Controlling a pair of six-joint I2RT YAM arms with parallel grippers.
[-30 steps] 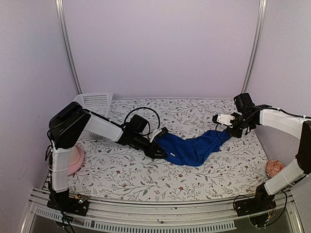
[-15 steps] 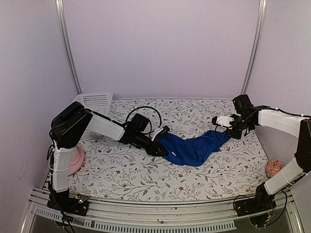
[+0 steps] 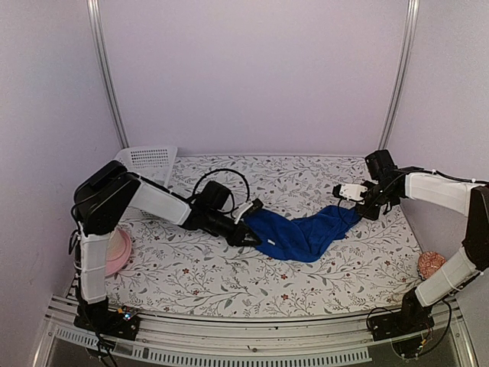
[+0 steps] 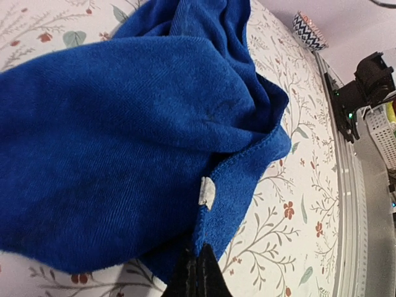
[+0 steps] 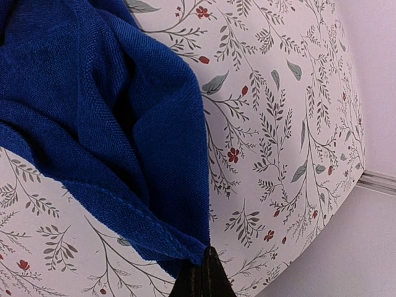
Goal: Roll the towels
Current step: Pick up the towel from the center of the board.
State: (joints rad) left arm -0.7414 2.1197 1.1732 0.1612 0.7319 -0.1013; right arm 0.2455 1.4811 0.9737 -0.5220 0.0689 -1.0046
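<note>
A royal-blue towel (image 3: 302, 232) lies crumpled across the middle of a floral-print tabletop (image 3: 229, 279), stretched between two robot arms. At its left end, the left gripper (image 4: 198, 275) reaches low over the tabletop with its fingers pressed together on the towel's hemmed edge, just below a small white label (image 4: 206, 192) sewn into the seam. At the right end, the right gripper (image 5: 206, 275) is likewise pinched tight on a corner of the cloth, where the stitched hem runs into its fingertips. The fabric bunches in thick folds between the two grips, wider on the left and narrowing toward the right. A white perforated basket (image 3: 149, 160) stands at the far left corner, a pink dish (image 3: 118, 252) sits at the left edge behind the left arm, and a small pink ribbed object (image 3: 432, 264) rests near the right arm's base.
</note>
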